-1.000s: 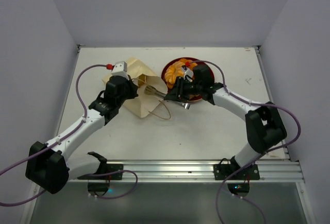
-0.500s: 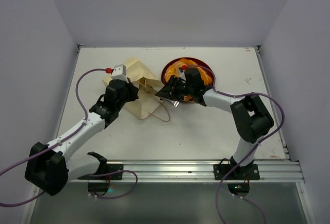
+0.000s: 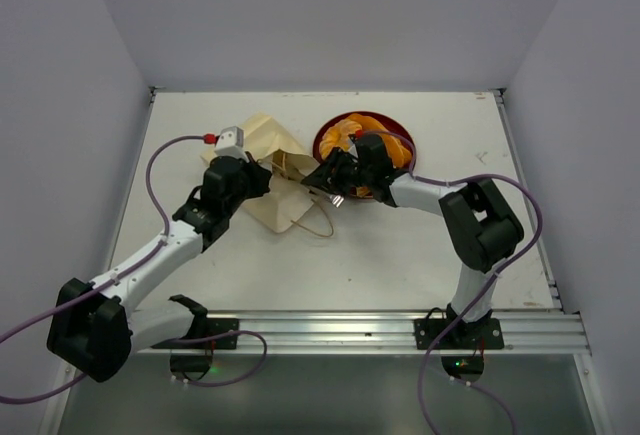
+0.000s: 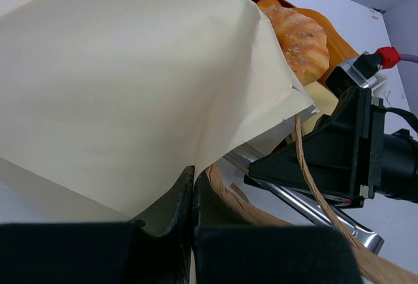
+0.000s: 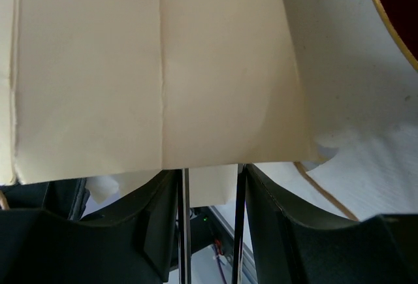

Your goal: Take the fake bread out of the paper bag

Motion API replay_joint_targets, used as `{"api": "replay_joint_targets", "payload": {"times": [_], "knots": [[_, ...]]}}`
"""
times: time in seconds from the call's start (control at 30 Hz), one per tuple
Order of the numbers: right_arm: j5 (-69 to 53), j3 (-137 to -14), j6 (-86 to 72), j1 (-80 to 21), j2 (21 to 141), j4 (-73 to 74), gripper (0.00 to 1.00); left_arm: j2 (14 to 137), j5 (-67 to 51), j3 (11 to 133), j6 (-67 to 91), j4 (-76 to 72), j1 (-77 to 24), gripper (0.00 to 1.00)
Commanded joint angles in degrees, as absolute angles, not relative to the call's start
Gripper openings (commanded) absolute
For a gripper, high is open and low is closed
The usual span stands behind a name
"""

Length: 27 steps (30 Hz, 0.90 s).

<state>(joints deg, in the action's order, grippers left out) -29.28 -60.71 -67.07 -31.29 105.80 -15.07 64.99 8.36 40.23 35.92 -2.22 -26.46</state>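
The cream paper bag (image 3: 270, 160) lies on its side on the table, mouth toward the red plate. My left gripper (image 3: 255, 183) is shut on the bag's raised upper edge, the jaws pinched together on the paper (image 4: 192, 189). My right gripper (image 3: 322, 179) is open at the bag's mouth; in its own view the fingertips (image 5: 209, 179) slip under the paper's edge (image 5: 150, 68) with the two arms of silver tongs between them. Orange toy breads (image 3: 343, 133) lie on the plate; a speckled one shows in the left wrist view (image 4: 297, 32). The bag's inside is hidden.
The red plate (image 3: 365, 115) sits just right of the bag, partly covered by my right wrist. A brown cord handle loop (image 3: 318, 223) lies on the table in front of the bag. White walls close in the back and sides.
My right gripper has moved left from over the plate to the bag's mouth. My left gripper keeps its hold on the bag, which shifted slightly.
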Motion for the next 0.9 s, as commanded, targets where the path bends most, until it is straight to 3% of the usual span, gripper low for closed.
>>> {"api": "replay_joint_targets", "payload": {"times": [0.0, 0.6, 0.87], "knots": [[-26.28, -61.43, -67.41, -31.46, 103.98, -14.50, 0.47, 63.54, 7.56, 39.20, 37.70, -5.71, -26.10, 0.00], [-24.35, -63.98, -72.42, -32.17, 109.51, -19.16, 0.46, 64.07, 0.71, 38.41, 38.76, -7.12, -26.19, 0.00], [-23.99, -64.51, -73.03, -32.17, 110.92, -20.48, 0.33, 63.02, -1.93, 37.97, 39.11, -7.21, -26.19, 0.00]]}}
